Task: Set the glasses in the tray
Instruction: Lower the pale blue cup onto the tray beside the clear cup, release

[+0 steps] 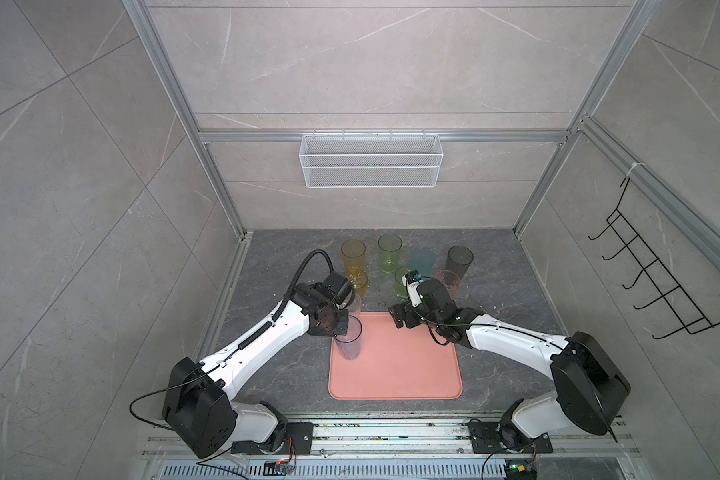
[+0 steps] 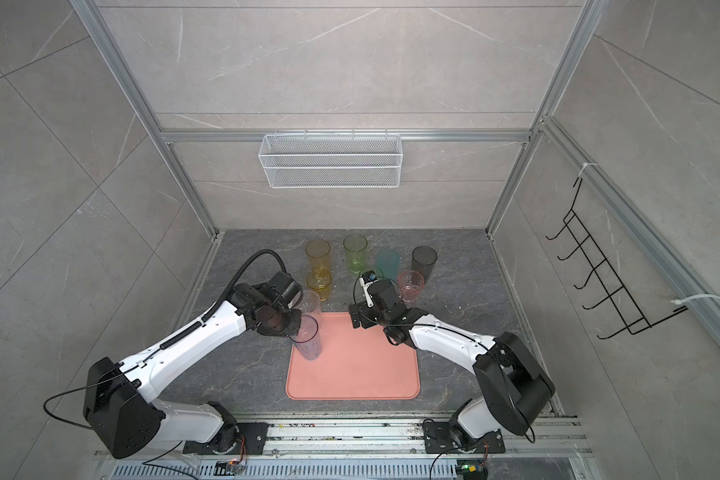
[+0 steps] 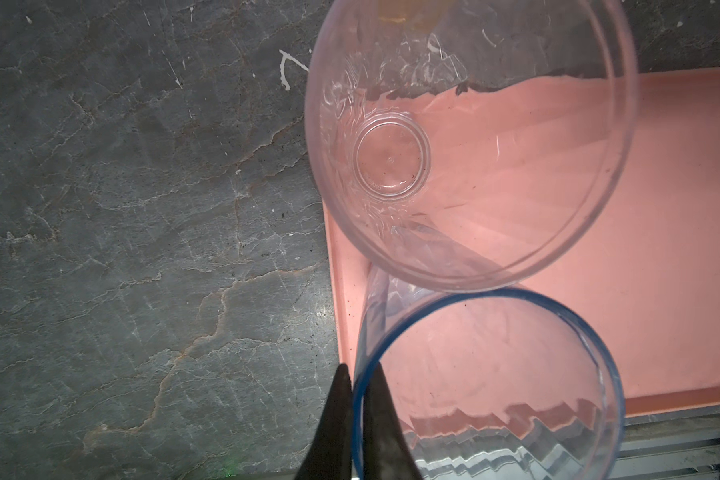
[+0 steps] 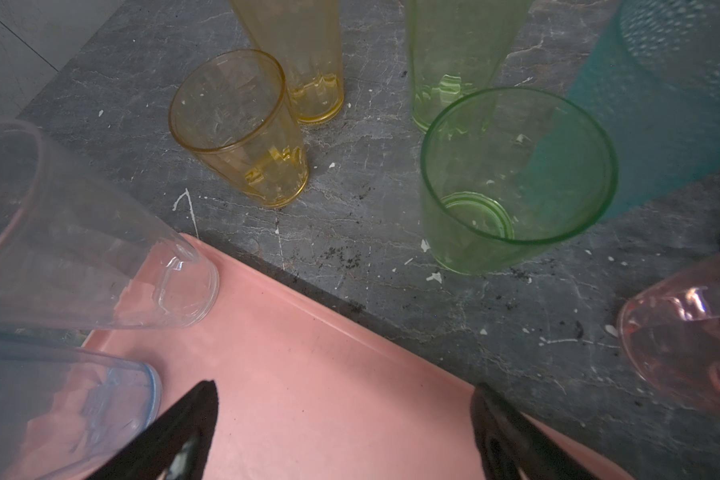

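Observation:
A salmon-pink tray (image 1: 395,374) (image 2: 354,374) lies at the front middle of the dark stone floor. My left gripper (image 3: 358,370) (image 1: 336,334) is shut on the rim of a tall blue-tinted glass (image 3: 474,415) (image 1: 348,345) that stands upright over the tray's left side. A tall clear glass (image 1: 355,301) (image 3: 391,162) stands beside it in the tray's far left corner. My right gripper (image 4: 345,388) (image 1: 398,318) hangs open and empty over the tray's far edge. Behind the tray stand amber (image 1: 353,255), short amber (image 4: 242,133), green (image 1: 389,251), short green (image 4: 512,174), teal (image 1: 422,262), smoky (image 1: 459,259) and pink (image 4: 691,345) glasses.
A white wire-mesh basket (image 1: 371,160) hangs on the back wall. A black hook rack (image 1: 657,266) is fixed to the right wall. Aluminium posts frame the cell, and the arms' base rail (image 1: 391,432) runs along the front edge.

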